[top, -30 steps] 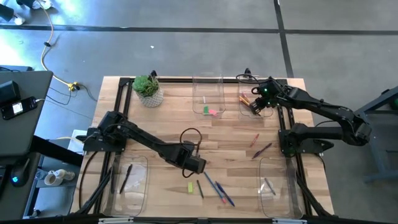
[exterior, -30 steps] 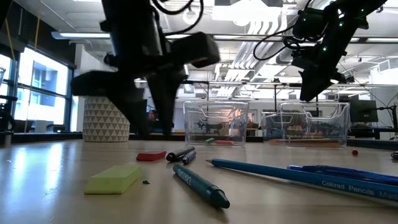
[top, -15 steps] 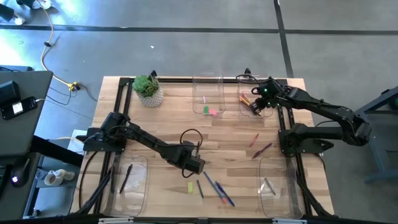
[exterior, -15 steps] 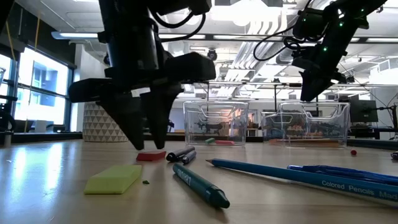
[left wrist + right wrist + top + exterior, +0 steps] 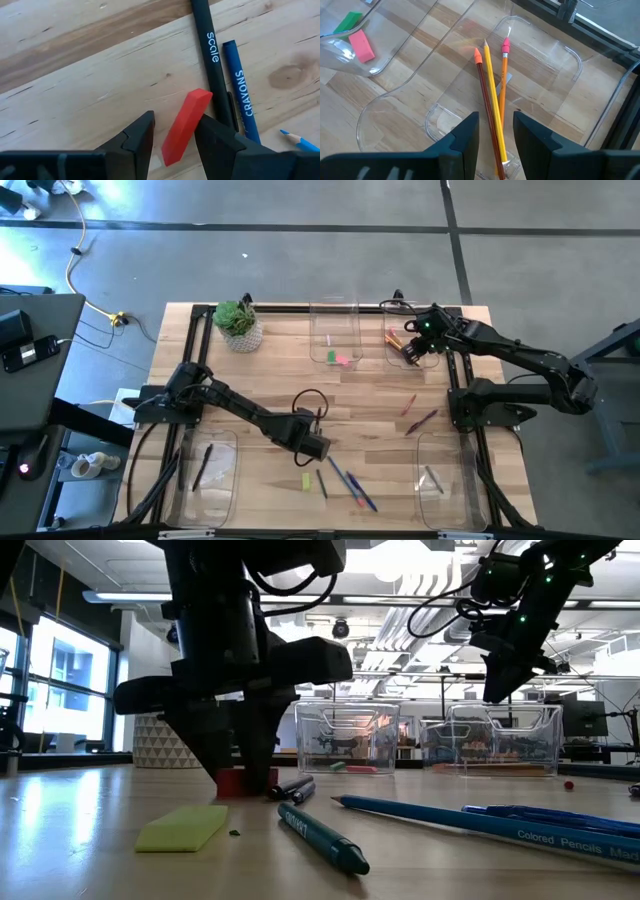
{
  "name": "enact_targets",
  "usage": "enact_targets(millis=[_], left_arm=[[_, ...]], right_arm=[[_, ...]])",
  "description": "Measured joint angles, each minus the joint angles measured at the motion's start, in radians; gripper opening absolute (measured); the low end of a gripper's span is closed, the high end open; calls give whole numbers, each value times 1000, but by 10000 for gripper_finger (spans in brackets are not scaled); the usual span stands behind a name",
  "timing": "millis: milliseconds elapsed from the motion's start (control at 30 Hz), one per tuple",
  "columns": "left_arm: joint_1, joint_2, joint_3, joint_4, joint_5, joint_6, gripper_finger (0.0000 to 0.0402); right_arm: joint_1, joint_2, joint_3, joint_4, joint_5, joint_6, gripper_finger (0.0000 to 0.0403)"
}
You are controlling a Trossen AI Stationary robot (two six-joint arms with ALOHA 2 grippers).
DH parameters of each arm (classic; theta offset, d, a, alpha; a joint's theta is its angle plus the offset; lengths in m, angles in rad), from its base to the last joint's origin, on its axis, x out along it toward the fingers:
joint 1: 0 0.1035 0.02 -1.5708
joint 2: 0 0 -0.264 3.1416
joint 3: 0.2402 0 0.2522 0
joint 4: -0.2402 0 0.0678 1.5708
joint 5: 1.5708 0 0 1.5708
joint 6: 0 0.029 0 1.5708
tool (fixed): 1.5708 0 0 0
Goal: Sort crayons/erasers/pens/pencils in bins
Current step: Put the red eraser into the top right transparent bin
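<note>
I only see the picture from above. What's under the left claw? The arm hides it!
Observer: A red eraser. The left gripper has one finger on each side of it, with a gap beside one finger.
Operator: Is it lying flat?
Observer: No, it's tipped up on an edge, right beside a black pen marked "scale".
Operator: And the other claw?
Observer: The right gripper hangs open over a bin holding three pencils.

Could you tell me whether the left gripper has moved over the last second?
Yes. In the low view the left gripper has come down toward the tabletop and now straddles the red eraser, which lies beside the black pen.
</note>
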Motion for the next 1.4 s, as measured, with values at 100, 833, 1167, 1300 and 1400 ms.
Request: enact_targets(millis=[100, 833, 1167, 1300, 1400], left_arm=[[0, 1, 0, -6, 0, 22, 118], [71, -79, -9, -52, -8, 211, 7], [205, -213, -6, -50, -86, 445, 6], [274, -270, -6, -37, -113, 567, 6], [328, -310, -6, -29, -115, 661, 6]], right_arm=[[0, 0, 0, 0, 0, 0, 110], [1, 0, 0, 0, -76, -43, 110], [1, 0, 0, 15, -88, -47, 110], [1, 0, 0, 34, -88, -44, 110], [1, 0, 0, 57, -89, -27, 110]])
